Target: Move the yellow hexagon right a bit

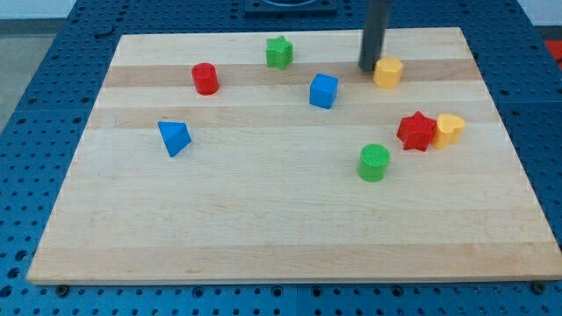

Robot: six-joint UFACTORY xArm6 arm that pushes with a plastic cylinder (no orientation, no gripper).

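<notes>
The yellow hexagon (pixel 388 72) lies on the wooden board (pixel 263 219) near the view's top right. My tip (pixel 368 68) stands right at the hexagon's left side, touching or nearly touching it. The dark rod rises from there out of the view's top.
A green star (pixel 279 52) lies at the top centre, a red cylinder (pixel 205 79) at upper left, a blue cube (pixel 323 90) left of my tip. A blue triangle (pixel 175 138) is at left. A red star (pixel 416 131), a yellow block (pixel 450 129) and a green cylinder (pixel 374 162) lie at right.
</notes>
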